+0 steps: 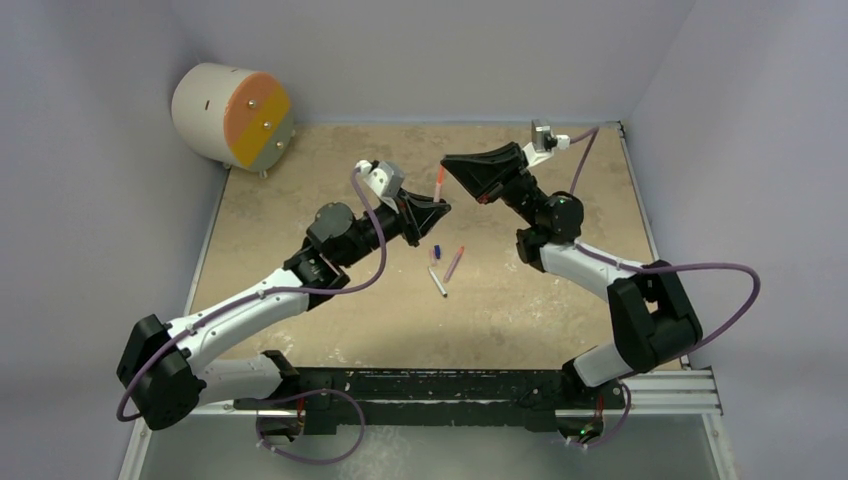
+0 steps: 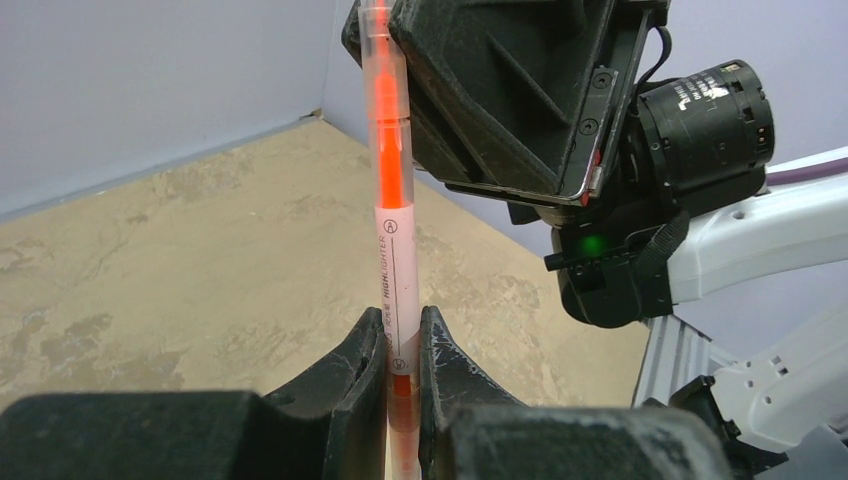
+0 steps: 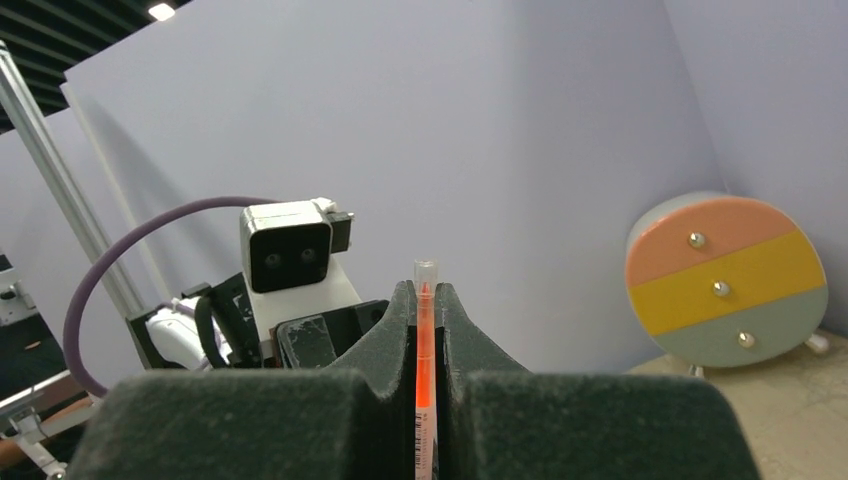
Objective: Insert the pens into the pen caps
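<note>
While the left tool (image 2: 402,330) and the right tool (image 3: 427,300) both clamp the orange-red pen (image 2: 388,150) in the air, the white pen (image 1: 437,281), mauve pen (image 1: 454,263) and dark blue cap (image 1: 436,249) lie loose on the desk (image 1: 560,320), so most of the capping looks undone.
</note>
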